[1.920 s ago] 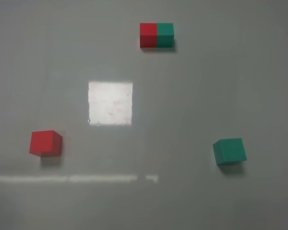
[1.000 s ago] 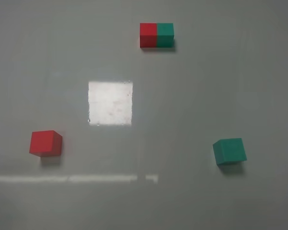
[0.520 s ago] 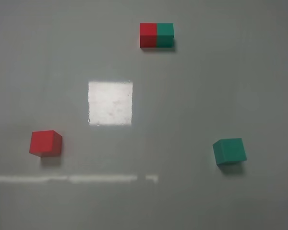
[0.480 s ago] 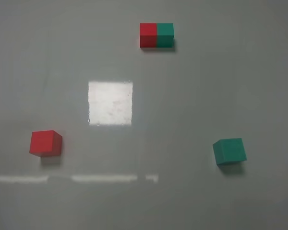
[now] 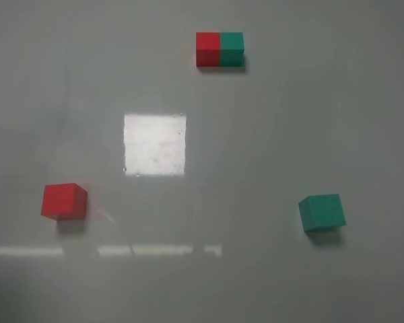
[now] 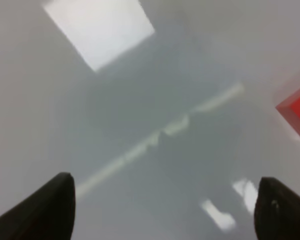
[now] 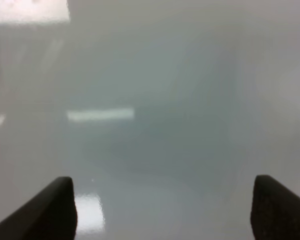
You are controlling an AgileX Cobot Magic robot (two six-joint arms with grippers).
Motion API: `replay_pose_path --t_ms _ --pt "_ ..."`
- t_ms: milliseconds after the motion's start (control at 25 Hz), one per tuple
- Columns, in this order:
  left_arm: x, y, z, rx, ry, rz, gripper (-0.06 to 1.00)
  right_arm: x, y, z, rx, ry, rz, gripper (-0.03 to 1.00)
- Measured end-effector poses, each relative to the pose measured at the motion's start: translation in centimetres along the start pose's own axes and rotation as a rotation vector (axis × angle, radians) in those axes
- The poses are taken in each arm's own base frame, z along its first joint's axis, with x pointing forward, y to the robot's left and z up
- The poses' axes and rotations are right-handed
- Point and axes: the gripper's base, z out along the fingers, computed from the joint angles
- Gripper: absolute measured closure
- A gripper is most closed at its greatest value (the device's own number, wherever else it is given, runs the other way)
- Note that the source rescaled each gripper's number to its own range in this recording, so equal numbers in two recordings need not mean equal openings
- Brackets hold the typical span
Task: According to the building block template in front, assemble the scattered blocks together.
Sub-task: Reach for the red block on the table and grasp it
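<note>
In the exterior high view the template, a small red and teal-green bar, lies at the far middle of the table. The loose red cube sits at the left, the loose teal-green cube at the right. No arm shows in that view. In the left wrist view my left gripper is open and empty above bare table, with a corner of the red cube at the frame's edge. In the right wrist view my right gripper is open and empty over bare table; no cube shows there.
The grey table is glossy, with a bright square reflection near the middle and a light streak near the front.
The cubes and template have not moved. The light streak near the front has broken up slightly at its left part.
</note>
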Motion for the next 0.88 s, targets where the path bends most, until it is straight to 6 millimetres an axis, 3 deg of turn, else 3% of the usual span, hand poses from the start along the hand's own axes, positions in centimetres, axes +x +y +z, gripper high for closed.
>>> replay_pose_path --t_ms 200,400,640,880 --pt "-1.5 0.7 1.9 0.108 -0.004 0.289 0.08 0.0 0.0 0.0 0.000 0.000 0.000 0.10" --pt "-1.6 0.5 2.6 0.177 -0.015 0.418 0.09 0.0 0.0 0.0 0.000 0.000 0.000 0.10" --pt "-2.4 0.5 4.2 0.227 0.034 0.516 0.34 0.0 0.0 0.0 0.000 0.000 0.002 0.10" --pt "-4.4 -0.5 6.6 0.316 0.039 0.593 0.38 0.0 0.0 0.0 0.000 0.000 0.002 0.10"
